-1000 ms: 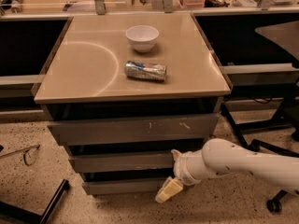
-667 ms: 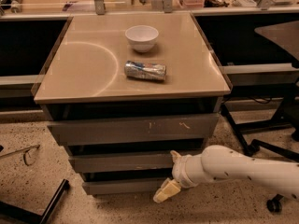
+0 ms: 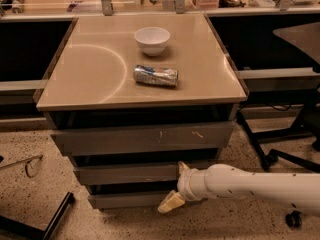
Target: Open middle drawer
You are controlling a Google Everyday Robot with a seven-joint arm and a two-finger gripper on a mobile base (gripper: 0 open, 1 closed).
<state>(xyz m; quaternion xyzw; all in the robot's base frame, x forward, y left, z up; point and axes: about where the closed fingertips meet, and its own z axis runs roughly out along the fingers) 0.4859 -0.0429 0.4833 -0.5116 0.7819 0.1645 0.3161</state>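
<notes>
The drawer cabinet (image 3: 55,134) stands on speckled floor, and its tan top (image 3: 95,79) carries loose items. All three grey fronts appear closed or nearly so.

The scratched top drawer (image 3: 125,140) is the tallest. The middle drawer (image 3: 125,174), the task's object, sits directly beneath it, plain and without a handle. The bottom drawer (image 3: 125,200) is the narrowest.

The white arm (image 3: 250,184) reaches in from the right at low level. The gripper (image 3: 173,200) sits low, at about the height of the bottom drawer's front, just right of centre. It is released, not clenched.

Risks noted:
- Engaging the bottom front instead of the middle one, because of the low position.
- Slipping off a front with no handle.
- An off-centre pull racking the drawer.
- A jolt rolling the crushed can (image 3: 155,75), which lies on its side, or shifting the white bowl (image 3: 152,39).
</notes>
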